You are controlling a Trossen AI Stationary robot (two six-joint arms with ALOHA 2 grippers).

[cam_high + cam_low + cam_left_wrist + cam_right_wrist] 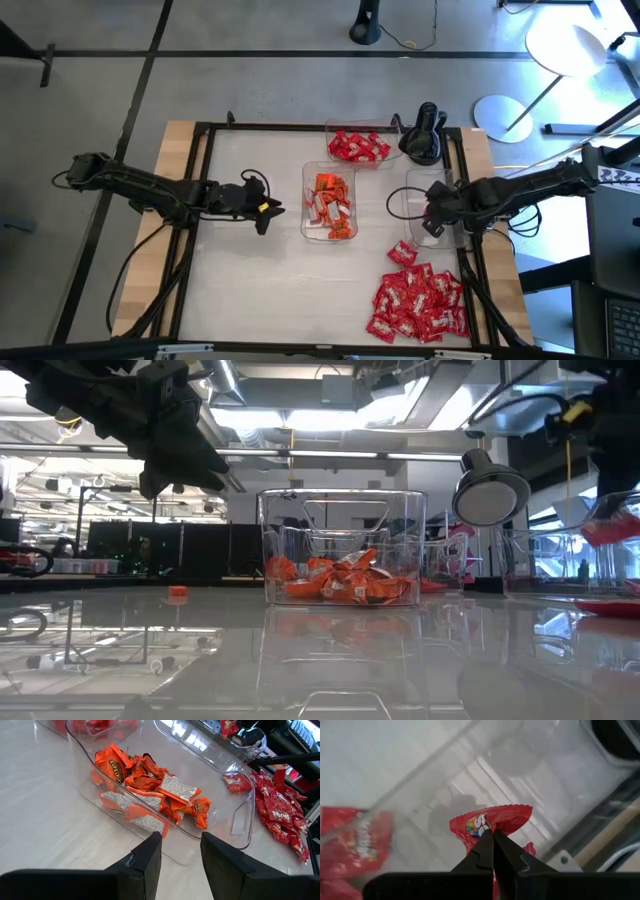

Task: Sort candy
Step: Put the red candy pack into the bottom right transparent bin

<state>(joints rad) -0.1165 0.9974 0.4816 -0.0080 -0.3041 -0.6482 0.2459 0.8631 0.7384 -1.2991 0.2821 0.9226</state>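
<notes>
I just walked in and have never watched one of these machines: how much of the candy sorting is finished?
Partly done. One clear tray holds orange candies, another holds red candies. In hand: the right pincer is shut on a red candy with white marks over a third, nearly empty tray. Left: a big pile of such candies on the table. The left pincer waits open beside the orange tray.

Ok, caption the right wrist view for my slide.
Right pincer shut on a red candy above a clear tray.
</notes>
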